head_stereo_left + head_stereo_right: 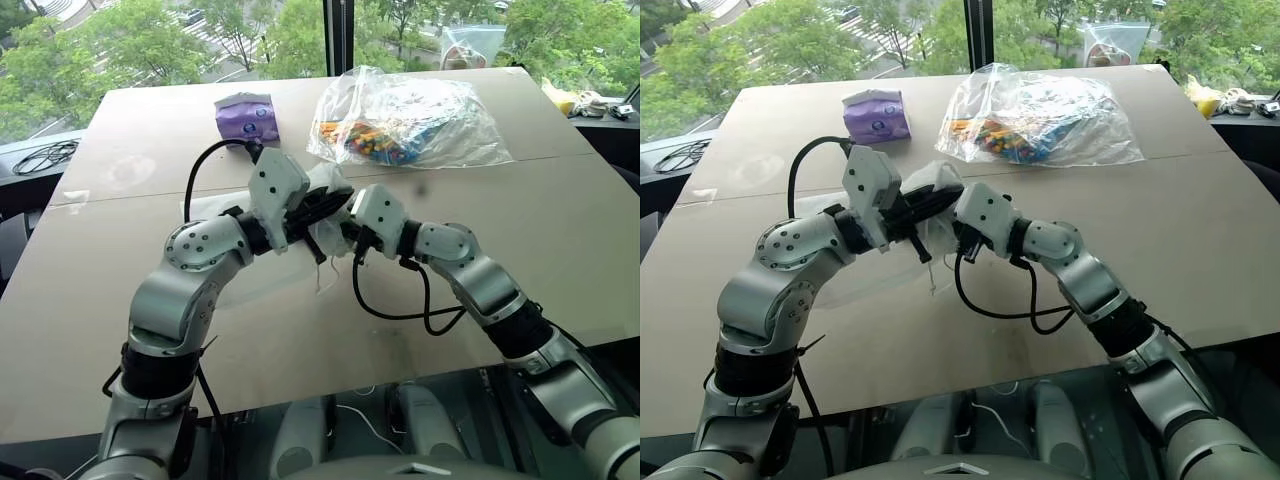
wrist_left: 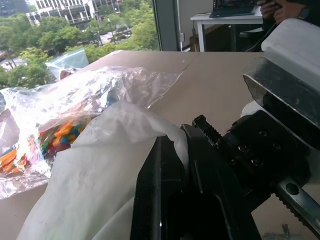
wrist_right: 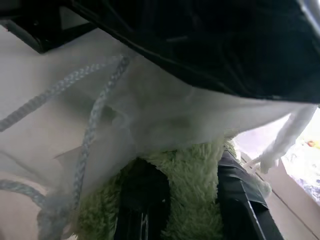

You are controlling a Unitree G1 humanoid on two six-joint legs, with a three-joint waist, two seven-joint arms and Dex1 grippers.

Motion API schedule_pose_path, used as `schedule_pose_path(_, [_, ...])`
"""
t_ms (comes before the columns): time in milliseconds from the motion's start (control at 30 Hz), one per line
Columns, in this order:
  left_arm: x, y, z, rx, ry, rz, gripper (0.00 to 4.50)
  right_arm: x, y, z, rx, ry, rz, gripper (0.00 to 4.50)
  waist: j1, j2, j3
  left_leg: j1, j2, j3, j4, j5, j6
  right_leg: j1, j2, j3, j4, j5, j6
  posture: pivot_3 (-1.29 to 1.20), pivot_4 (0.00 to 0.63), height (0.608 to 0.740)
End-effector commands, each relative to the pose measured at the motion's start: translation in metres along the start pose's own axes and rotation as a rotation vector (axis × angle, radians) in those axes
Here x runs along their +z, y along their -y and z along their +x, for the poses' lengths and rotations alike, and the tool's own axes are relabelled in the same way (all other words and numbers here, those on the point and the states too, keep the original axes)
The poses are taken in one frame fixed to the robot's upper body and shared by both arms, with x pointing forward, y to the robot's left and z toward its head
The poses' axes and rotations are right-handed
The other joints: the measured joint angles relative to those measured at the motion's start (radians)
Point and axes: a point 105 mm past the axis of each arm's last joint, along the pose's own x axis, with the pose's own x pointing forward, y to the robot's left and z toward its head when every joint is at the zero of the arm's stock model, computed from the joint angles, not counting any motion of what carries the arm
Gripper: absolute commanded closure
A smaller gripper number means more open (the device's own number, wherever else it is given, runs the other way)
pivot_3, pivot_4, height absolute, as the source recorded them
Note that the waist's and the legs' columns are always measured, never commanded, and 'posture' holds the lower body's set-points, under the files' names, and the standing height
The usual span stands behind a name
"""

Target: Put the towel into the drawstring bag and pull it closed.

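- Head views: the left gripper (image 1: pixel 318 207) and the right gripper (image 1: pixel 338 222) are meeting above the middle of the brown table (image 1: pixel 560 250), with the white drawstring bag (image 1: pixel 930 180) bunched between them and part of it trailing down to the tabletop. A purple tissue pack (image 1: pixel 247 117) is lying at the far side of the table, and a clear plastic bag of colourful items (image 1: pixel 410 122) is sitting well beside it.
- Left wrist view: the left gripper's black fingers (image 2: pixel 165 190) are pinching closed on a fold of the drawstring bag's white fabric, just beside the right gripper's black housing (image 2: pixel 260 155).
- Right wrist view: the right gripper's fingers (image 3: pixel 142 205) are clasping the pale green towel (image 3: pixel 192 200), which is sitting at the bag's mouth under the thin white fabric. The white cord (image 3: pixel 92 120) is hanging loose beside it.
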Motion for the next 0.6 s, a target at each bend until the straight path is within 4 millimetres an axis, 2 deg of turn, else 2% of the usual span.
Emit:
schedule_pose_path(33, [0.014, 0.014, 0.001, -0.075, 0.046, 0.018, 4.5, 0.039, 0.005, 0.001, -0.02, 0.234, 0.193, 4.35, 0.0, 0.0, 0.0, 0.0, 0.0, 0.0, 0.0, 0.0, 0.0, 0.0, 0.0, 0.0, 0.0, 0.0, 0.0, 0.0, 0.15, 0.74])
schedule_pose_path(167, [0.015, 0.024, 0.0, -0.128, 0.055, 0.001, 4.5, 0.054, 0.023, 0.002, -0.117, 0.347, 0.565, 4.35, 0.0, 0.0, 0.0, 0.001, 0.001, 0.0, 0.0, 0.0, 0.0, 0.0, 0.0, 0.001, 0.002, 0.001, 0.0, 0.0, 0.15, 0.74])
schedule_pose_path(233, [0.017, 0.029, 0.0, -0.154, 0.064, -0.009, 4.5, 0.062, 0.024, 0.003, -0.104, 0.394, 0.751, 4.35, 0.0, 0.0, 0.0, 0.001, 0.001, 0.0, 0.0, 0.0, 0.0, 0.0, -0.001, 0.002, 0.003, 0.0, 0.0, 0.0, 0.15, 0.74])
schedule_pose_path(367, [0.023, 0.038, 0.001, -0.2, 0.087, -0.018, 4.5, 0.049, 0.026, 0.006, -0.099, 0.34, 1.163, 4.35, 0.002, 0.0, 0.0, 0.001, 0.001, 0.0, 0.001, 0.0, 0.0, 0.0, -0.005, 0.001, 0.004, 0.001, -0.002, 0.0, 0.15, 0.74])
schedule_pose_path(533, [0.022, 0.039, 0.0, -0.216, 0.078, -0.018, 4.5, 0.039, 0.044, 0.005, -0.201, 0.377, 1.468, 4.35, 0.001, 0.0, 0.0, 0.001, 0.0, 0.0, 0.001, 0.0, 0.0, 0.0, -0.005, 0.0, 0.003, 0.002, -0.004, 0.0, 0.15, 0.74])
schedule_pose_path(600, [0.019, 0.039, 0.0, -0.217, 0.064, -0.003, 4.5, 0.036, 0.048, 0.005, -0.238, 0.37, 1.533, 4.35, -0.001, 0.0, 0.0, 0.001, -0.001, 0.0, 0.001, 0.0, 0.0, 0.0, -0.003, 0.0, 0.003, 0.002, -0.004, 0.0, 0.15, 0.74])
